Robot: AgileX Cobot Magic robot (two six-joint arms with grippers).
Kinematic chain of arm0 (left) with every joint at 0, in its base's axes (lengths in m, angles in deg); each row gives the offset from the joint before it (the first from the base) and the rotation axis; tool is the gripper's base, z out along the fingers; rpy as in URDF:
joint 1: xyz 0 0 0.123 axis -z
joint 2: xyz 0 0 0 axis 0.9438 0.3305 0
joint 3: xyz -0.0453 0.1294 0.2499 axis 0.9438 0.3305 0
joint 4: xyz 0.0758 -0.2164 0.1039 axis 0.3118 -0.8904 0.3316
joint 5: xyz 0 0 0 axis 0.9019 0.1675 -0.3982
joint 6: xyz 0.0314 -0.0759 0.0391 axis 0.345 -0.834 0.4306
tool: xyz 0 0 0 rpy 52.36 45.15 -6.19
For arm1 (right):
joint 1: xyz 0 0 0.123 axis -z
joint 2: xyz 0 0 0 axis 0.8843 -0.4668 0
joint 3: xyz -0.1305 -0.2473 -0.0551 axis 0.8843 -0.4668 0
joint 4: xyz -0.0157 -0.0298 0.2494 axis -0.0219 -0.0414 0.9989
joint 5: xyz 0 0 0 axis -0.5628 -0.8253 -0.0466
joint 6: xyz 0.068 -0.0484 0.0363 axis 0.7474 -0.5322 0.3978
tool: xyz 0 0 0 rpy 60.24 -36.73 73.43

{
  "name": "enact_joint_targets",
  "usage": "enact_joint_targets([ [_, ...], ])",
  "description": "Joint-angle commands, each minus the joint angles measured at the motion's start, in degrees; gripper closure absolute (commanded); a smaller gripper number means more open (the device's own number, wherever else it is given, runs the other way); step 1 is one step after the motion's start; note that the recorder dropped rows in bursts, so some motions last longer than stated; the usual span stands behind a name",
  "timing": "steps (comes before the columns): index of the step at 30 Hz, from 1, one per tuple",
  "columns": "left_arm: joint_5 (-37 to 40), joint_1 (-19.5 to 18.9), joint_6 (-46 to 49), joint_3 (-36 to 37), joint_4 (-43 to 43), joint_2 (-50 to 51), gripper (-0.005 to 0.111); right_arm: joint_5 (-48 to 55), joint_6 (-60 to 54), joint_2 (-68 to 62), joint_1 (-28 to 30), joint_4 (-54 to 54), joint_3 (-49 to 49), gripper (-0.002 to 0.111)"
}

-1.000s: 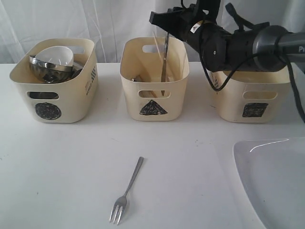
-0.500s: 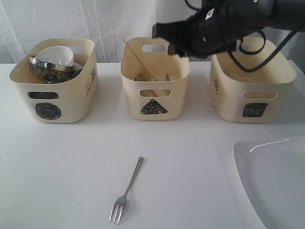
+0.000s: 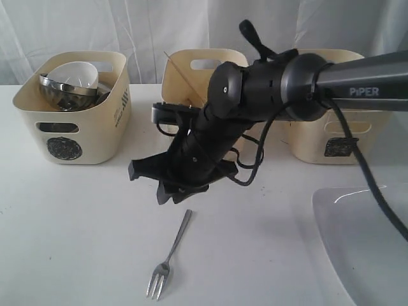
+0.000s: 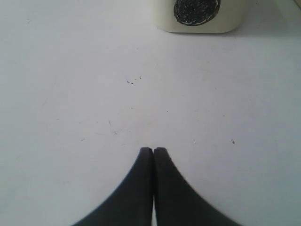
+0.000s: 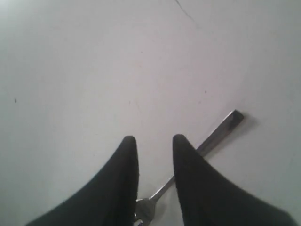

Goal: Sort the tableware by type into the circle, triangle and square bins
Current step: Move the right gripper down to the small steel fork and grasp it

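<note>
Above the fork (image 3: 171,250), the right tool (image 5: 154,139) is now hovering, having swung down from the triangle bin (image 3: 175,89) behind it. Its jaws are standing partly apart and empty, so the fork, lying on the desk (image 3: 76,223), is probably becoming the next pick.

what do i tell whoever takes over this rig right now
Left gripper: shut, empty, over bare table.
Right gripper: open, empty, hovering over the steel fork.
Done: small white bowl and steel bowl lie in the cream circle-marked bin; a wooden chopstick pokes from the triangle-marked bin.
Left: fork, probably for the triangle-marked bin.
</note>
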Motion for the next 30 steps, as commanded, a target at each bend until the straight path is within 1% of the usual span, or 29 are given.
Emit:
enact_joint_targets([
  [1,0.5,-0.1,0.2,0.4,-0.3,-0.2,0.107,4.7,0.0,-1.1,-0.1,-0.3,-0.1,0.068],
  [2,0.5,-0.1,0.2,0.4,-0.3,-0.2,0.107,5.5,0.0,-1.2,-0.1,-0.5,-0.1,0.063],
  [3,0.5,-0.1,0.2,0.4,-0.3,-0.2,0.107,6.8,0.0,-1.2,-0.1,-1.4,-0.1,0.054],
  [5,0.5,-0.1,0.2,0.4,-0.3,-0.2,0.107,8.2,0.0,-1.2,-0.1,-1.6,-0.1,0.050],
  [6,0.5,-0.1,0.2,0.4,-0.3,-0.2,0.107,8.7,0.0,-1.3,-0.1,-1.6,-0.1,0.050],
  [10,0.5,-0.1,0.2,0.4,-0.3,-0.2,0.107,11.3,0.4,-2.5,-0.1,-2.2,-0.1,0.050],
  [14,0.5,-0.1,0.2,0.4,-0.3,-0.2,0.107,16.5,4.1,-4.9,-0.1,-3.6,-0.1,0.050],
  [18,0.5,-0.1,0.2,0.4,-0.3,-0.2,0.107,20.3,4.5,-6.7,-0.1,-3.8,0.0,0.050],
  [24,0.5,-0.1,0.2,0.4,-0.3,-0.2,0.107,19.2,4.5,-6.7,-0.1,-4.5,0.1,0.057],
  [27,0.5,-0.1,0.2,0.4,-0.3,-0.2,0.107,19.7,4.7,-6.3,-0.1,-5.6,0.9,0.058],
  [30,0.5,-0.1,0.2,0.4,-0.3,-0.2,0.107,19.5,3.8,-4.7,-0.4,-0.9,1.9,0.058],
])
